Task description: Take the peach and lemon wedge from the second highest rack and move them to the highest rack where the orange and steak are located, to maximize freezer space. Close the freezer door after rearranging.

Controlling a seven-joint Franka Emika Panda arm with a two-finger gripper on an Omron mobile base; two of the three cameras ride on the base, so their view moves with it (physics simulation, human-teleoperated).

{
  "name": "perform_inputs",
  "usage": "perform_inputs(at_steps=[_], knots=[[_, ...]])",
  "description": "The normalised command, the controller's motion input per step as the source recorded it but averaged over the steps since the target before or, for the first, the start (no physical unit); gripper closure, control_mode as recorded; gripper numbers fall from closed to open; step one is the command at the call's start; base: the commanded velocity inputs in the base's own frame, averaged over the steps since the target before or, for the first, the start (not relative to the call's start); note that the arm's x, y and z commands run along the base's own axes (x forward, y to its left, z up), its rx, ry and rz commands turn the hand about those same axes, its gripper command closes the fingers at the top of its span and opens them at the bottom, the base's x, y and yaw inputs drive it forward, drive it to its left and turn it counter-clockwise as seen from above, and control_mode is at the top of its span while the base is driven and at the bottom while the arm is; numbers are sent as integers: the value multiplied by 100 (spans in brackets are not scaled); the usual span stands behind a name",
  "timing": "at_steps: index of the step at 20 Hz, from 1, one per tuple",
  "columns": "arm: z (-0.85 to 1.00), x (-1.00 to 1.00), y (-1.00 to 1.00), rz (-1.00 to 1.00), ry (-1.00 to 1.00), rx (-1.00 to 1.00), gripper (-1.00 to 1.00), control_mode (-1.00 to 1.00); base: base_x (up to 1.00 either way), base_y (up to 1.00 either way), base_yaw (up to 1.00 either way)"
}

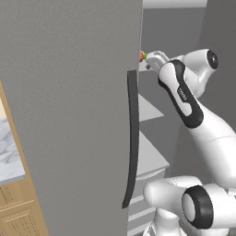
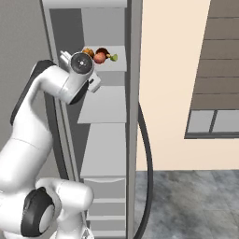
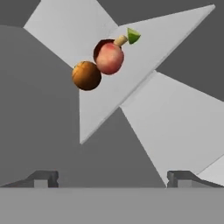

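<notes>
On the highest rack [image 3: 151, 50] the peach [image 3: 109, 59] lies between the orange [image 3: 86, 75] and the lemon wedge [image 3: 133, 36], with the dark steak [image 3: 100, 45] just behind the peach. The right base view has the same row, peach [image 2: 99, 57], orange [image 2: 87, 52], lemon wedge [image 2: 113, 57] and steak [image 2: 104, 50], on that rack [image 2: 119, 64]. My gripper [image 3: 113, 178] is open and empty, held back from the foods, in front of the rack. The freezer door [image 1: 69, 115] stands open; past its edge I see the peach [image 1: 142, 56].
The second rack [image 3: 183, 120] below is bare, and more flat racks [image 2: 105, 105] and drawers follow underneath. The door's long dark handle [image 1: 132, 138] is close to my arm. A beige wall and a window [image 2: 212, 122] are to the right of the freezer.
</notes>
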Motion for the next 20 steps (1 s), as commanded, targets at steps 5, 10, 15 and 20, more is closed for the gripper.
perform_inputs(at_steps=[5, 10, 15, 20], knots=[[0, -100, 0, -6, -1, 0, -100, -100, 0, 0, 0], [0, -98, 1, -9, 0, 0, -100, -100, 0, 0, 0], [-21, -56, 23, -1, 25, -17, -100, -100, 0, 0, 0], [-19, -64, 13, -7, 5, -1, -100, -100, 0, 0, 0]])
